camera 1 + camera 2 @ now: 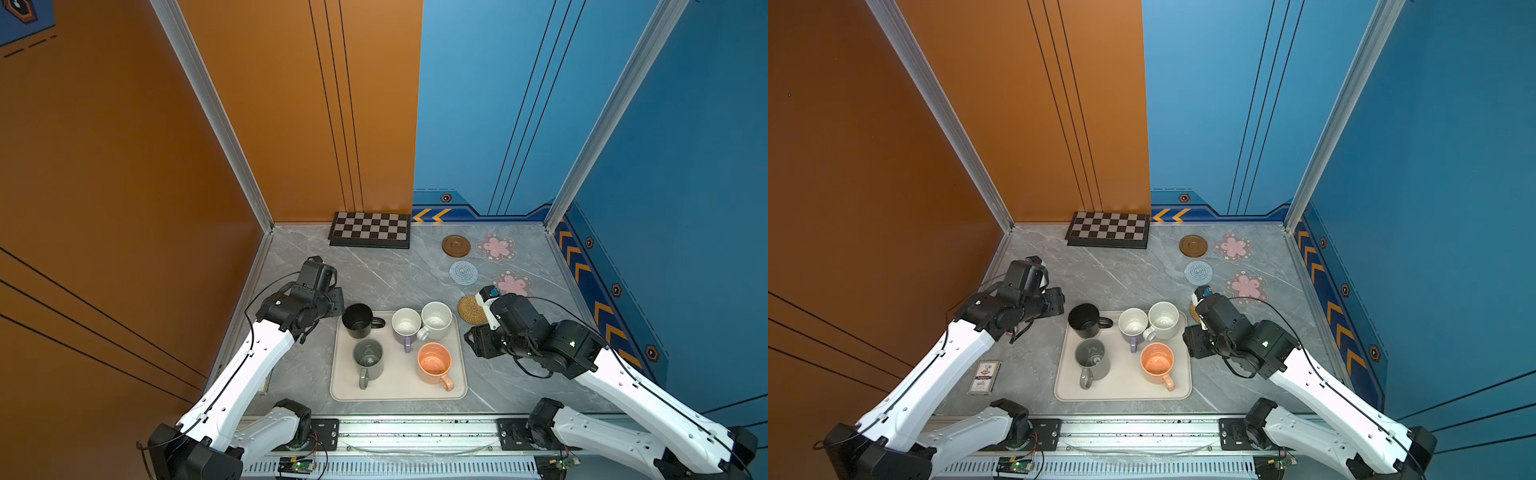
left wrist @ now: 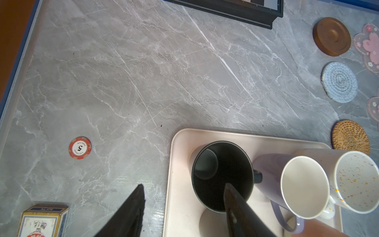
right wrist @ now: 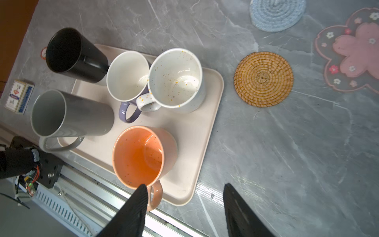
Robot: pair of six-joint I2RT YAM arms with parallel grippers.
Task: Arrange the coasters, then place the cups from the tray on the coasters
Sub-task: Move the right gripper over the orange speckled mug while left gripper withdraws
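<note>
Five cups stand on the cream tray: black, lavender, speckled white, grey and peach. Right of the tray the coasters lie apart on the table: rattan, blue crochet, brown wooden and two pink flowers. My left gripper is open and empty above the tray's far left corner, one finger over the black cup's mouth. My right gripper is open and empty over the tray's near right corner, by the peach cup's handle.
A chequered board lies against the back wall. A red poker chip and a card box lie left of the tray. A metal rail runs along the front edge. Walls close in on three sides.
</note>
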